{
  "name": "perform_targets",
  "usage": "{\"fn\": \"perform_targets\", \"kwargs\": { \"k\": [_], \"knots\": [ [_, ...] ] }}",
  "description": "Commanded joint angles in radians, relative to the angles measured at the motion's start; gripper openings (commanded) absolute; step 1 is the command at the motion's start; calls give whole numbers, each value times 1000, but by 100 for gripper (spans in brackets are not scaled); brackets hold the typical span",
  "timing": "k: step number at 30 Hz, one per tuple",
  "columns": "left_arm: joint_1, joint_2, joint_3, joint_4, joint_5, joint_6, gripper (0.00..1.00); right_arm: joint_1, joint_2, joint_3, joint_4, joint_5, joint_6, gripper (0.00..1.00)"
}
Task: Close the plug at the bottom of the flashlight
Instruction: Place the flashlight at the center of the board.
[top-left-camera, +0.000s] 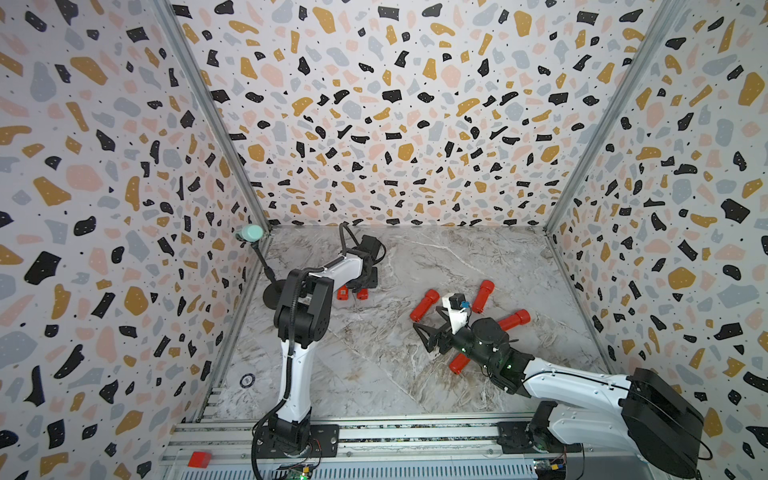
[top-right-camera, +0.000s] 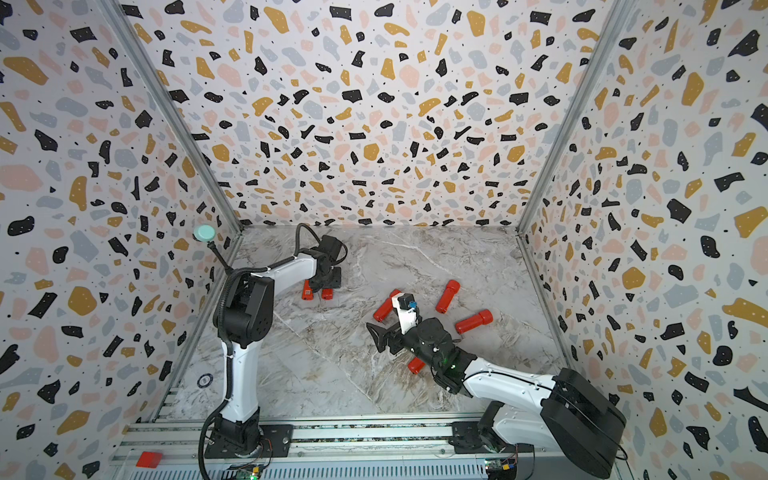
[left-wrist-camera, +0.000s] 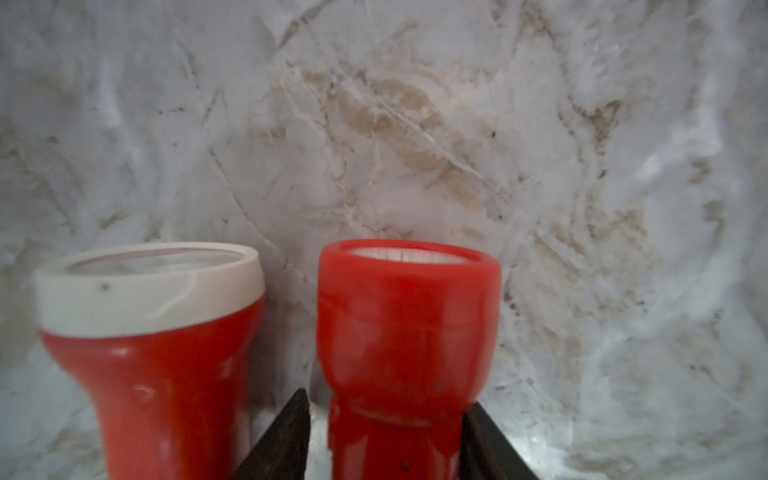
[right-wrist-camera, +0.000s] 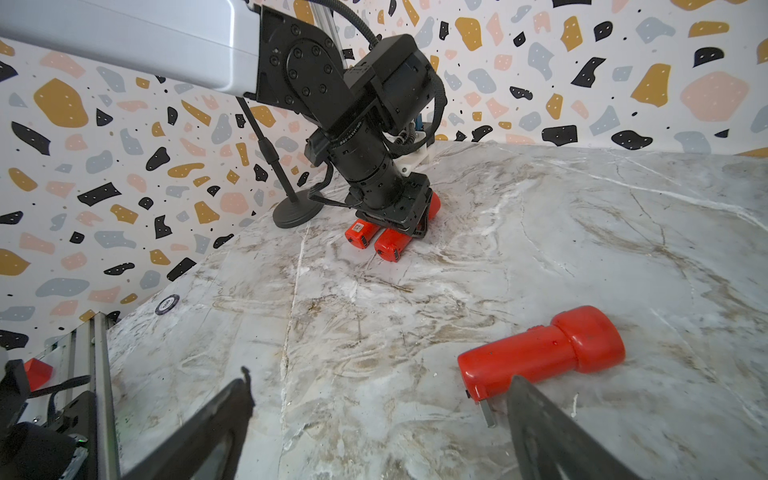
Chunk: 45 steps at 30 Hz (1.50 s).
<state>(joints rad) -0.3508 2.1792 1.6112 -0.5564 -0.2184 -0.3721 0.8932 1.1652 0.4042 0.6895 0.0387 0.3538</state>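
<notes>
Left claw (left-wrist-camera: 386, 399) loosely straddles one red flashlight (left-wrist-camera: 407, 316); right claw (right-wrist-camera: 379, 374) stands wide.

The red-rimmed flashlight (left-wrist-camera: 407, 324) is smooth, glossy red plastic. The white-rimmed flashlight (left-wrist-camera: 166, 395) beside it has the same shiny red body and a satin white plastic collar (left-wrist-camera: 149, 295). The left gripper (left-wrist-camera: 384, 419) has matt black fingers (left-wrist-camera: 286, 440) with a slightly grainy face. The worktop (left-wrist-camera: 415, 124) looks like polished marble, smooth with a faint sheen. The walls (top-left-camera: 374, 104) are matt printed panels, and the rail (top-left-camera: 415, 432) is brushed bare metal.
</notes>
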Motion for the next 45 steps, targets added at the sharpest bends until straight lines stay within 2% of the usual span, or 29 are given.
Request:
{"fn": "perform_targets", "kwargs": {
  "k": [1, 9, 21, 27, 28, 29, 34, 45],
  "knots": [
    [7, 36, 4, -37, -17, 19, 56, 5, -7, 24, 7, 9, -9, 97],
    [6, 0, 4, -35, -6, 16, 58, 7, -12, 23, 6, 14, -9, 97],
    [4, -153, -44, -5, 14, 4, 64, 9, -25, 16, 7, 42, -6, 99],
    [-3, -245, -85, 32, 36, 1, 69, 9, -36, 10, 3, 94, 4, 100],
    [-10, -268, -101, 44, 36, 2, 75, 9, -41, 7, 2, 110, 8, 99],
    [-18, -286, -113, 56, 39, 2, 99, 9, -48, 6, 1, 126, 11, 99],
    [-55, -378, -171, 82, 24, 14, 100, 9, -86, -7, -23, 229, 35, 99],
    [-226, -531, -317, 155, -60, 15, 100, -36, -164, 41, -218, 348, 138, 99]
  ]
}}
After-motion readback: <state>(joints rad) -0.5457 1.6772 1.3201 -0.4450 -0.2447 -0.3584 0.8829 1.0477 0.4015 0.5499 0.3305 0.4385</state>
